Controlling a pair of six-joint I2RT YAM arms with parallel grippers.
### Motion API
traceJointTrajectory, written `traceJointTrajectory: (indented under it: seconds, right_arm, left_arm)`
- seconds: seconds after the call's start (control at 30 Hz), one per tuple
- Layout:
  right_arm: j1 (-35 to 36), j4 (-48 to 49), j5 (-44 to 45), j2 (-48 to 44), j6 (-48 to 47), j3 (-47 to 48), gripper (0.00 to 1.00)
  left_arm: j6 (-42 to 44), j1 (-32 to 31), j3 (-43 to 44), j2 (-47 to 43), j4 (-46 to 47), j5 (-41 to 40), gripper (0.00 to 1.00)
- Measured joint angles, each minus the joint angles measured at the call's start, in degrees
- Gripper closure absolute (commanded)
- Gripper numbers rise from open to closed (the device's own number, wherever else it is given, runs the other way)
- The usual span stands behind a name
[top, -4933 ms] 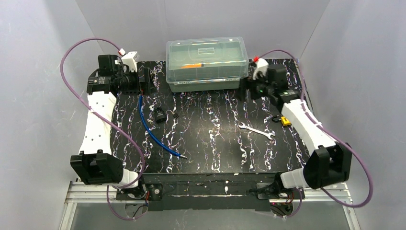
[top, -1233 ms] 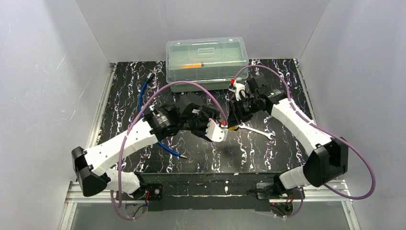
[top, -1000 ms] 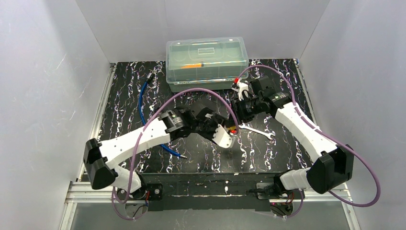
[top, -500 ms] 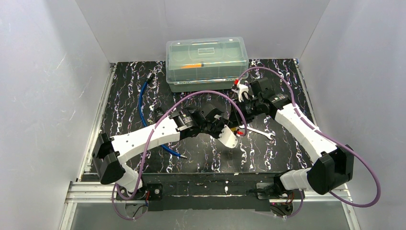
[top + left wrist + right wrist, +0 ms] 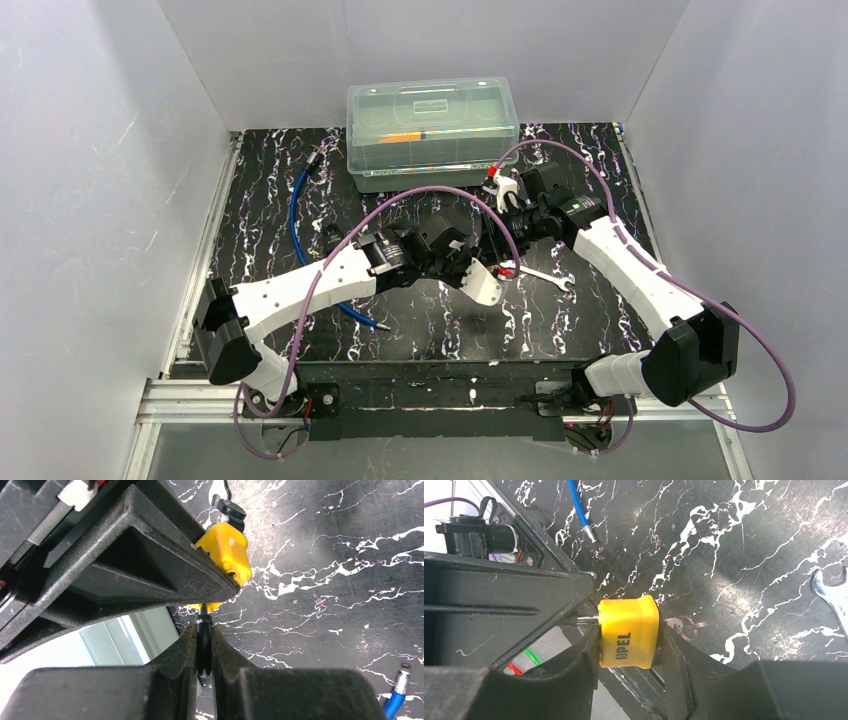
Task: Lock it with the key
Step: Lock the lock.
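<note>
My right gripper (image 5: pixel 629 635) is shut on a small yellow padlock (image 5: pixel 629 630) printed OPEL, held above the black marbled table (image 5: pixel 420 310). In the left wrist view the padlock (image 5: pixel 226 550) shows its dark-headed key pointing away. The shackle is dark, with a thin silvery end (image 5: pixel 586 621) that runs into the padlock's top. My left gripper (image 5: pixel 202 630) is shut on the padlock's shackle. A thin silvery ring (image 5: pixel 684 625) shows beside the padlock's other side. In the top view both grippers meet at mid-table, and the padlock is almost hidden between them.
A silver open-ended wrench (image 5: pixel 540 274) lies just right of the grippers. A blue cable (image 5: pixel 300 240) curves across the table's left half. A clear lidded plastic box (image 5: pixel 432 135) stands at the back centre. White walls close in three sides.
My left gripper has closed from fully open onto the padlock's shackle and shifted well right towards the padlock. The right gripper has closed on the padlock and moved it to mid-table.
</note>
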Motion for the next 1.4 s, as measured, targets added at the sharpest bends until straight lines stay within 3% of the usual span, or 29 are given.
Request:
traceJointTrajectory:
  seconds: [0.1, 0.23, 0.53, 0.7, 0.83, 1.1, 1.4]
  right_arm:
    - [0.00, 0.08, -0.47, -0.04, -0.40, 0.00, 0.23]
    - [-0.05, 0.28, -0.62, -0.67, -2.20, 1.06, 0.02]
    - [-4.32, 0.34, -2.01, -2.23, -10.81, 12.51, 0.02]
    - [-9.67, 1.59, -8.24, -4.28, -13.71, 13.99, 0.02]
    - [-10.11, 4.36, -14.85, -5.09, -13.15, 13.88, 0.02]
    - [-9.98, 20.73, -29.50, -6.70, -0.67, 9.90, 0.02]
    - [-5.90, 35.52, -34.73, -6.70, 10.21, 8.25, 0.02]
  left_arm:
    - [-2.04, 0.03, 0.03, -0.16, 0.01, 0.00, 1.00]
    - [-7.00, 1.22, 0.40, -0.93, -2.02, 2.41, 1.00]
    - [-27.90, 12.02, 5.54, -4.91, -5.89, 17.56, 1.00]
    - [-41.70, 19.65, 5.38, -11.08, -3.87, 26.30, 1.00]
    - [-52.91, 24.96, 4.56, -15.68, -1.56, 35.06, 1.00]
    - [-72.07, 32.19, 1.56, -19.23, 4.16, 49.37, 1.00]
    - [-84.57, 34.32, -3.56, -20.31, 12.15, 55.98, 1.00]
